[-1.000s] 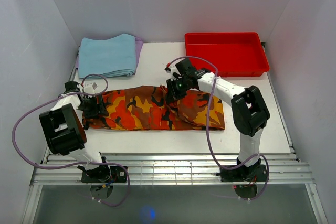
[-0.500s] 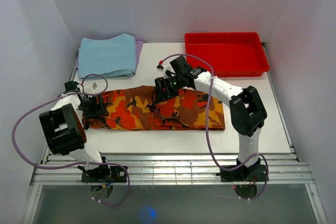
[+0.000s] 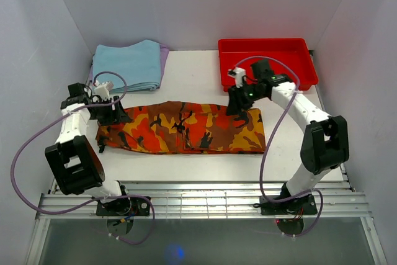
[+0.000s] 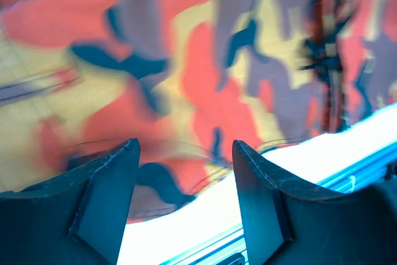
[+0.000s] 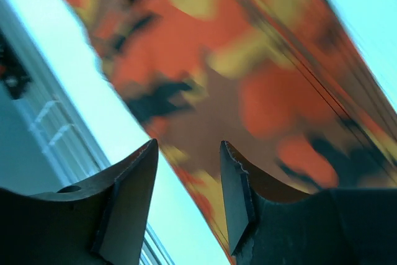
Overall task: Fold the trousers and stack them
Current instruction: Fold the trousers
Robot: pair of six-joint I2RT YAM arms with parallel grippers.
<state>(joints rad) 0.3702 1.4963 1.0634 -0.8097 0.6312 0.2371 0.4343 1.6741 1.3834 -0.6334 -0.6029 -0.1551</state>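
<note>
Where the folded light blue cloth (image 3: 127, 65) lay at the back left, your left gripper (image 3: 113, 115) hung just in front of it. Its jaws stood apart over the left end of the orange, red, yellow and black camouflage cloth trousers (image 3: 186, 130), spread flat on the white table (image 3: 186, 76). Your right gripper (image 3: 239, 101), also parted, hung over their right end. The trousers lay in front of the red plastic tray (image 3: 291, 54), outside it.

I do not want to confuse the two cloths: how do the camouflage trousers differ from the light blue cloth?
The trousers are patterned in orange, red, yellow and black; the blue cloth is plain. The trousers form a long, narrow strip; the blue cloth is a squarer fold. The trousers lie nearer the arms; the blue cloth lies far left. Both lie flat.
</note>
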